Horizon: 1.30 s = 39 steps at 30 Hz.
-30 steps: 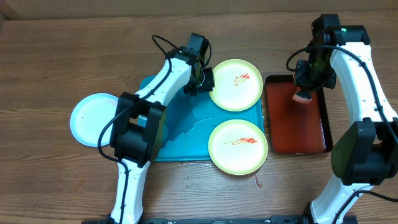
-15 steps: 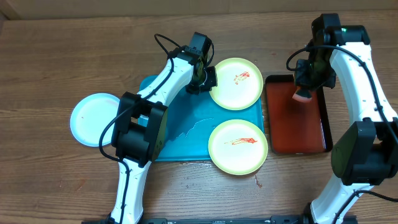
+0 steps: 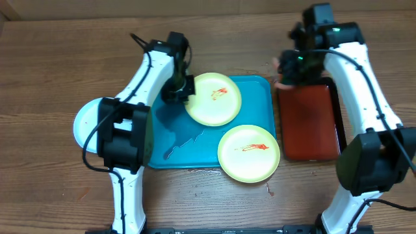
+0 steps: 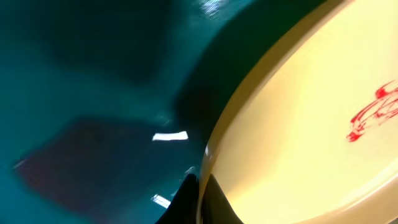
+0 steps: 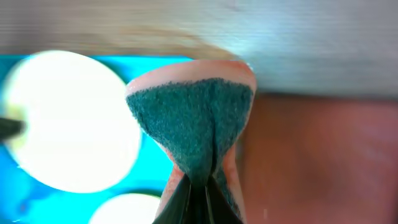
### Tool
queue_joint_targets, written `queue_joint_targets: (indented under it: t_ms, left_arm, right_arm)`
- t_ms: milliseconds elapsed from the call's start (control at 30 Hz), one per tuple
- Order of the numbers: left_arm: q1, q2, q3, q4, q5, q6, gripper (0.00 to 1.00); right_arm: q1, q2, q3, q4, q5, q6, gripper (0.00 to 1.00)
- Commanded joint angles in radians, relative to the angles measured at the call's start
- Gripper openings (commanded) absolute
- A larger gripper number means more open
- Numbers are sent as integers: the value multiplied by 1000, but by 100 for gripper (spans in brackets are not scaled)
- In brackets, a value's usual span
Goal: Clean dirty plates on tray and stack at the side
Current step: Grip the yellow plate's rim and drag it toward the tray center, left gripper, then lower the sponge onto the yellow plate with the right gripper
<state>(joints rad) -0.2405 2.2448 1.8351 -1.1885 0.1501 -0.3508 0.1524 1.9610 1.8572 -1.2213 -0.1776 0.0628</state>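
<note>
Left pincer pinched shut on the rim of the upper plate, over the tray, sauce smear up. Right pincer clamped on a sponge, hovering by the tray's right edge. Risk: the rim grip is thin, so scrubbing pressure could pivot or pop the plate free.

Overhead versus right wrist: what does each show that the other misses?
Only overhead: the white plate off the teal tray at left, and red smears on the upper plate and lower plate. Only right wrist: the green scrub face of the sponge, pinched between the right fingers. Both: those two yellow-green plates, the teal tray and the red tray.
</note>
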Motion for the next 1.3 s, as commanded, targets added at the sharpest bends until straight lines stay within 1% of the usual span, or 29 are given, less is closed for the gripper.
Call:
queue_joint_targets:
  t_ms: [0,67,200,367,533,833,1167,1267]
  left_arm:
    - [-2,-37,9,-45,-55,93,4]
    - [-1,-37,8,-67,-55,112,4]
    - [-1,-37,3,-101,-61,152,4]
    - [-1,-37,-23,-123,-186,145,4]
    - [11,-37,-30,-100,-195,127,4]
    - [44,-37,-32,-101,-174,119,4]
    - [66,-37,-32,-102,-63,153,5]
    - [66,-37,-32,-108,-17,189,4]
  right_arm:
    - [108,-1,31,45,-112,-7,4]
    - [176,-1,27,85,-112,-3,4]
    - [288,31,27,154,-40,108,4]
    - [379,122,27,187,-41,155,4]
    - [416,154,27,188,-40,163,4]
    - [431,246,27,196,-26,179,4]
    - [458,355,27,249,-33,201,4]
    - [459,374,27,258,-37,207,4]
